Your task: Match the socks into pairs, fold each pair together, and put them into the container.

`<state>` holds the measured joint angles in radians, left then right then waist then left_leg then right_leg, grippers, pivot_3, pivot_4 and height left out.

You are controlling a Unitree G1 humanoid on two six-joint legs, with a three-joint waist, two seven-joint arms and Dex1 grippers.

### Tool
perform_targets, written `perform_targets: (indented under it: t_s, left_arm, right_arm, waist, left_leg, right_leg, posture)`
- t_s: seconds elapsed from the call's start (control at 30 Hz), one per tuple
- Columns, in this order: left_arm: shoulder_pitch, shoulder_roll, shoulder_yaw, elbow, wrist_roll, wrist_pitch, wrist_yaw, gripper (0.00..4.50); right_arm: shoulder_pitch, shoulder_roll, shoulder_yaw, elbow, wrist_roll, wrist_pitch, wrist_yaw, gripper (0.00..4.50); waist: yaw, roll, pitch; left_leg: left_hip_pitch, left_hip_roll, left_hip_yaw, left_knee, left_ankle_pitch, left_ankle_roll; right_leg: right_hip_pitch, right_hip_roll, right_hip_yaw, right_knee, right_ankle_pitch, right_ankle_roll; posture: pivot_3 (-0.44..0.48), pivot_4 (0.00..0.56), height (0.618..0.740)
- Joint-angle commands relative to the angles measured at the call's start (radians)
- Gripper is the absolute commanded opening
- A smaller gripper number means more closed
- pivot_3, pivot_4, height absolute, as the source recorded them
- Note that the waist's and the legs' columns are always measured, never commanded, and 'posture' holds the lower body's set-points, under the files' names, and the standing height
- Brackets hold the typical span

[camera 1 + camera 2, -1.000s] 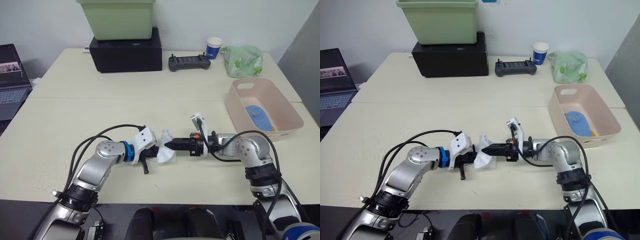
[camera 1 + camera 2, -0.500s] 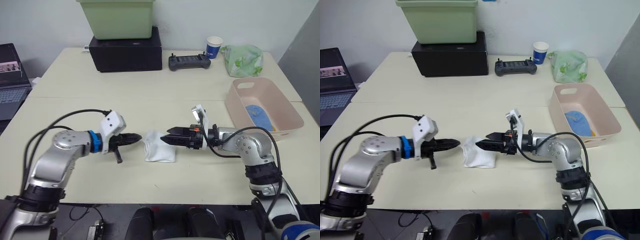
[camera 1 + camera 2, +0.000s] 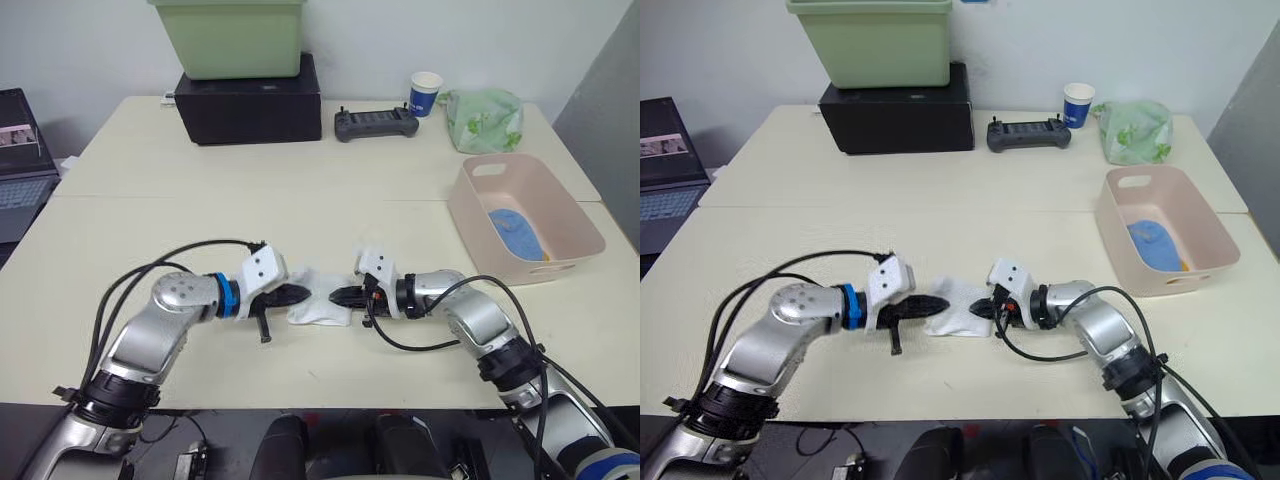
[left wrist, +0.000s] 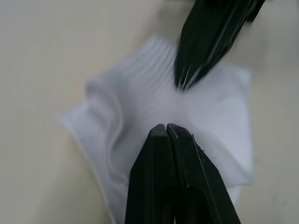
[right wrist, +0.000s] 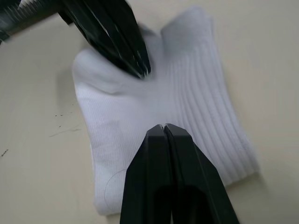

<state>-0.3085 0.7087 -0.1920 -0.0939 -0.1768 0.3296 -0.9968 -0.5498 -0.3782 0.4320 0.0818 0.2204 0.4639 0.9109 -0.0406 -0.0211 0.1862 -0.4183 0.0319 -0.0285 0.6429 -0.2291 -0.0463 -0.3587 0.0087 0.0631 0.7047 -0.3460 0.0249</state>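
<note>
A folded white sock bundle [image 3: 320,313] lies flat on the table near the front edge. My left gripper [image 3: 302,294] is shut, its tip resting on the bundle's left side. Facing it from the right, my right gripper [image 3: 336,296] is also shut, tip on the white fabric. In the left wrist view the shut fingers [image 4: 167,128] lie over the ribbed white sock [image 4: 219,107], with nothing between them. The right wrist view has the same ribbed sock [image 5: 196,93]. The pale pink container [image 3: 505,160] stands at the right with a light blue sock [image 3: 514,231] inside.
A light green bin [image 3: 228,38] sits on a black box [image 3: 248,98] at the back. A black controller [image 3: 375,123], a paper cup [image 3: 425,93] and a leaf-print plastic bag lie at the back right. A laptop [image 3: 18,160] is at the left.
My left gripper, which had drawn away to the left, has come back right onto the white sock. The right gripper has moved in closer. The sock, bunched up one second ago, now lies flat.
</note>
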Motion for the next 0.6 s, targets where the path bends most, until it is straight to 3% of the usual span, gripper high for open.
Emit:
perform_targets:
  t_s: [0.03,0.1,0.17,0.23,0.3,0.4,0.6]
  left_arm:
    - [0.020,-0.004,-0.009,0.066,0.055,-0.085,0.021,0.00]
    - [0.034,-0.009,-0.009,0.090,0.066,-0.117,0.027,0.00]
    - [0.048,-0.006,-0.005,0.116,0.073,-0.142,0.029,0.00]
    - [0.055,-0.002,0.001,0.129,0.070,-0.156,0.029,0.00]
    - [0.057,0.002,0.008,0.138,0.064,-0.160,0.026,0.00]
    - [0.057,0.010,0.012,0.156,0.065,-0.174,0.019,0.00]
    - [0.063,0.008,0.016,0.148,0.055,-0.184,0.003,0.00]
  right_arm:
    - [-0.003,-0.023,-0.001,0.005,-0.035,-0.026,0.024,0.02]
    - [0.008,-0.026,-0.035,-0.034,0.006,0.027,0.035,0.02]
    - [0.018,-0.050,-0.107,-0.150,0.153,0.204,0.083,0.02]
    - [0.021,-0.031,-0.206,-0.206,0.245,0.336,0.022,0.02]
    - [0.024,-0.042,-0.273,-0.247,0.315,0.523,-0.036,0.38]
    - [0.025,-0.069,-0.311,-0.292,0.365,0.731,-0.096,1.27]
    - [-0.012,0.030,-0.372,-0.233,0.383,0.917,-0.241,3.40]
  waist:
    - [0.001,0.000,0.000]
    - [0.002,0.000,0.000]
    - [0.004,0.000,0.000]
    - [0.005,0.000,0.000]
    - [0.004,0.000,0.000]
    - [0.004,0.000,0.000]
    - [-0.007,0.001,0.000]
  left_leg:
    - [0.001,0.000,0.000,0.000,0.000,0.000]
    - [0.002,-0.001,0.000,0.000,0.000,0.000]
    - [0.002,-0.001,0.001,0.000,0.000,0.000]
    - [0.002,-0.001,0.000,0.000,0.000,0.000]
    - [0.002,-0.001,0.000,0.000,0.000,0.000]
    - [0.003,0.000,-0.001,0.000,0.000,0.000]
    - [0.003,0.000,0.000,-0.001,0.000,0.000]
  right_leg:
    - [0.001,0.000,0.000,0.000,0.000,0.000]
    - [0.002,-0.001,0.000,0.000,0.000,0.000]
    - [0.002,-0.001,0.000,0.000,0.000,0.000]
    - [0.002,-0.001,0.000,0.000,0.000,0.000]
    - [0.002,-0.001,0.000,0.001,0.000,0.000]
    - [0.003,-0.001,0.000,0.001,0.000,0.000]
    - [0.002,-0.001,0.000,0.001,0.000,0.000]
  posture:
    - [0.000,0.150,0.740]
    - [0.000,0.150,0.740]
    - [0.000,0.150,0.740]
    - [0.000,0.150,0.740]
    - [0.000,0.150,0.740]
    - [0.000,0.150,0.740]
    - [0.000,0.150,0.740]
